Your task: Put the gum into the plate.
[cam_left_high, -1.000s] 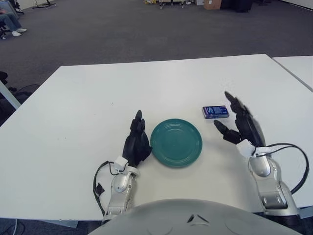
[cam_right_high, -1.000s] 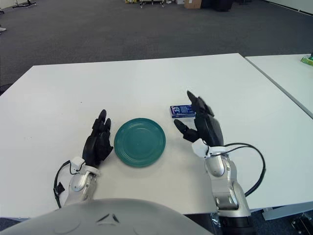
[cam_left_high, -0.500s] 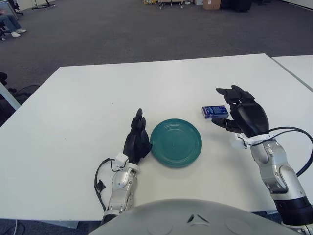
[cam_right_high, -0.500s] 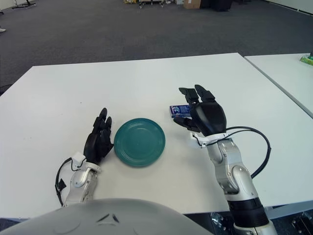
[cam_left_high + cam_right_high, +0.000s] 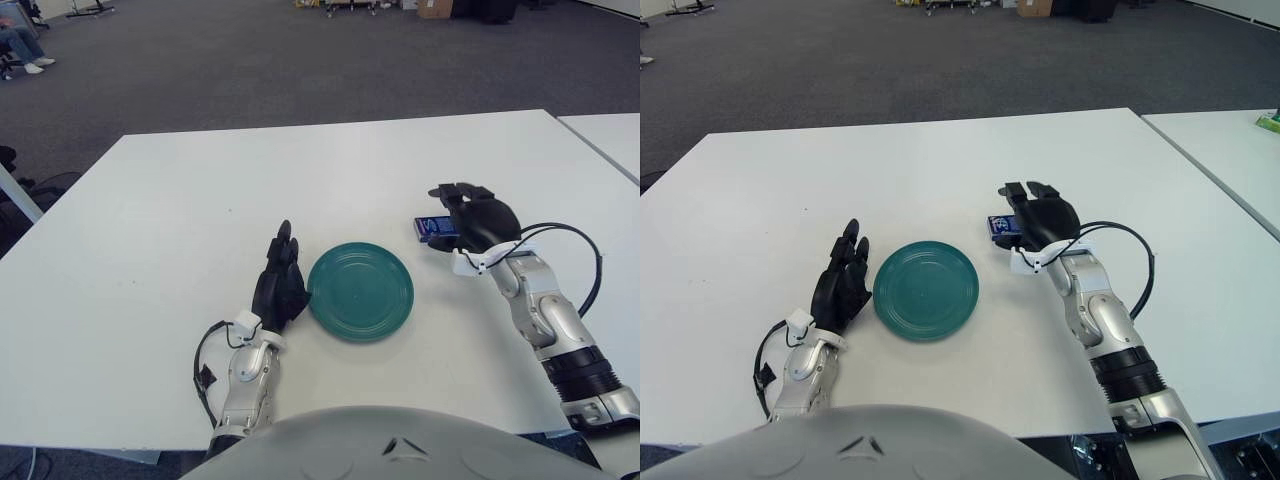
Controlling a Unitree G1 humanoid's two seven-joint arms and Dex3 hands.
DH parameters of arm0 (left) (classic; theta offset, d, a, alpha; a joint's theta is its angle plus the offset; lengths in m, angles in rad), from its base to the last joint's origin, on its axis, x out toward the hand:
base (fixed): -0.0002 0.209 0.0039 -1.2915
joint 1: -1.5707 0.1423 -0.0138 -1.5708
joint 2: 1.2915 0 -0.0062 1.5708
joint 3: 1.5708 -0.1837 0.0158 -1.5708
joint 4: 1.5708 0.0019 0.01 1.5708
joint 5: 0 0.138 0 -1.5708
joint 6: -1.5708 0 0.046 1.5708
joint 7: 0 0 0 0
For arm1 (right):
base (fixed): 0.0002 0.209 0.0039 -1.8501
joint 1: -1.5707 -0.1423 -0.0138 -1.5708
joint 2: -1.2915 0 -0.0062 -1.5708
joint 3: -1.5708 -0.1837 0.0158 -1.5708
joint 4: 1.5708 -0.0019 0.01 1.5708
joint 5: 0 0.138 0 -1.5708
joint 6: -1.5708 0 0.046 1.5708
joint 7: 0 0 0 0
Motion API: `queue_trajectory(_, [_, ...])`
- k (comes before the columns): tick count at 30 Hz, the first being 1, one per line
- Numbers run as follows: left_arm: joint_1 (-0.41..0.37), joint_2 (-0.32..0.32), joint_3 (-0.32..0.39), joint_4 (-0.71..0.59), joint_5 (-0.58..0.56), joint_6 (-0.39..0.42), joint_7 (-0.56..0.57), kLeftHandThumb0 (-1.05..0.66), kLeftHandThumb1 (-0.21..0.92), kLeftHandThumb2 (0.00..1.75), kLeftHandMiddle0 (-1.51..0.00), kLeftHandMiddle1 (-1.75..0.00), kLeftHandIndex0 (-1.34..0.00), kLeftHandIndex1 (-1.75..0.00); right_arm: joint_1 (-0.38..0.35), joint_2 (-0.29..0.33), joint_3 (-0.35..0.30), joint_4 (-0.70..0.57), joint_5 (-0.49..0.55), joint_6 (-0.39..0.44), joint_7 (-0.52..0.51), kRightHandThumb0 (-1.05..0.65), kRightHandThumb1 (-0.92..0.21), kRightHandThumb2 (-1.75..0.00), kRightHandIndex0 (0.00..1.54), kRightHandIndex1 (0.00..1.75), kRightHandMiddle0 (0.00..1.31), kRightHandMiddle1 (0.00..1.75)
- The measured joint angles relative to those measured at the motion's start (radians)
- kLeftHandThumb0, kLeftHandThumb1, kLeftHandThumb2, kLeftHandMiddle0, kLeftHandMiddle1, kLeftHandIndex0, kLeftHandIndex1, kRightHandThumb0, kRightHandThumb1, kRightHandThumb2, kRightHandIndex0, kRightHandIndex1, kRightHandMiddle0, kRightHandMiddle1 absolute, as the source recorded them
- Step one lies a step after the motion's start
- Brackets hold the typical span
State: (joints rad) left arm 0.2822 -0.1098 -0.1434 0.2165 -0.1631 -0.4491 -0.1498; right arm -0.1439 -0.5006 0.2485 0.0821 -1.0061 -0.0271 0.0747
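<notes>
On the white counter (image 5: 150,260), a little right of centre, the gum (image 5: 432,227) is seen as a small blue pack lying flat, well apart from the round green plate (image 5: 361,291), which sits nearer the robot and holds nothing. The right hand (image 5: 470,222) is placed palm down over the right part of the pack, with its black fingers (image 5: 452,192) reaching past the far edge and the thumb showing at the near side (contact with the pack cannot be made out from either eye view, so whether a grasp is formed cannot be told). Only the left end of the pack is left uncovered in both views.

Compared with 1 second ago, the right hand is shown farther from the robot and turned over: then it stood upright with the fingers spread, on the near right of the pack; half a second ago it was tipped forward beside the pack; now it is stretched out above it, with the forearm and its black cable (image 5: 570,250) extended across the counter. The pack itself is found in the same spot as before, and the plate has not shifted.

The left hand (image 5: 281,285) is seen just beside the plate's left edge, fingers straight and close together, holding nothing, in the same place as in the earlier frames.
</notes>
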Motion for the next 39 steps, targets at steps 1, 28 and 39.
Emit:
queue_trajectory(1, [0.0, 0.0, 0.0, 0.0, 0.0, 0.0, -0.001, -1.01, 0.92, 0.84, 0.0, 0.0, 0.0, -0.14, -0.003, -0.001, 0.006, 0.013, 0.001, 0.0, 0.003, -0.82, -0.92, -0.38, 0.3, 0.0, 0.0, 0.71])
queue_trajectory(28, [0.009, 0.0, -0.009, -0.018, -0.015, 0.015, -0.001, -1.04, 0.92, 0.86, 0.0, 0.0, 0.0, -0.11, -0.192, -0.02, 0.164, 0.34, 0.024, -0.046, 0.028, -0.68, -0.92, -0.42, 0.26, 0.01, 0.0, 0.49])
queue_trajectory(39, [0.01, 0.0, -0.013, -0.025, -0.055, 0.036, -0.001, -1.04, 0.92, 0.82, 0.0, 0.0, 0.0, -0.1, -0.293, -0.023, 0.222, 0.531, 0.052, -0.106, 0.0, -0.66, -0.92, -0.48, 0.26, 0.01, 0.0, 0.4])
